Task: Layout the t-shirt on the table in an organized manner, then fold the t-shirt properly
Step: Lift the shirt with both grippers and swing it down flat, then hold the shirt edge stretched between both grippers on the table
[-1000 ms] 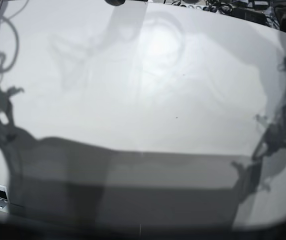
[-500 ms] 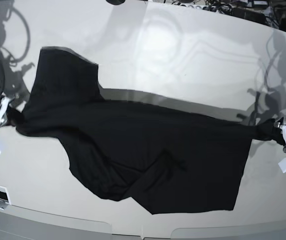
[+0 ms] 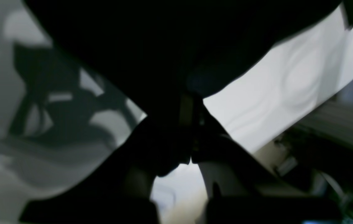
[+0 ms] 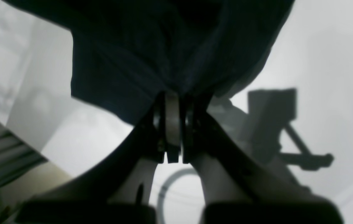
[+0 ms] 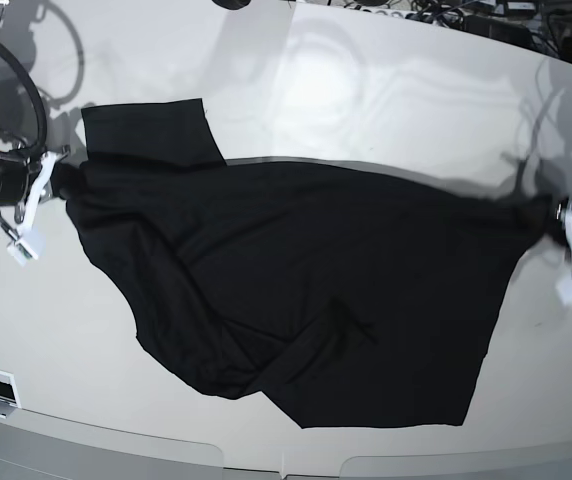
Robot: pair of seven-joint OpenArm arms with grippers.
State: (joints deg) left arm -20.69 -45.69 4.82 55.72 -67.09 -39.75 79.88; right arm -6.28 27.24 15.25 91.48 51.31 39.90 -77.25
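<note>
Black t-shirt [image 5: 306,280] across white table [image 5: 386,90], opposite ends pinched by left gripper [image 5: 558,228] and right gripper [image 5: 54,175].

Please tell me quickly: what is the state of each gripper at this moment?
Left gripper: closed, holding one edge of the t-shirt.
Right gripper: closed, holding the opposite edge of the t-shirt.

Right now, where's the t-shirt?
In the base view the t-shirt lies spread across the middle of the table, stretched between the right gripper at the view's left and the left gripper at its right, both shut on its edges.
</note>
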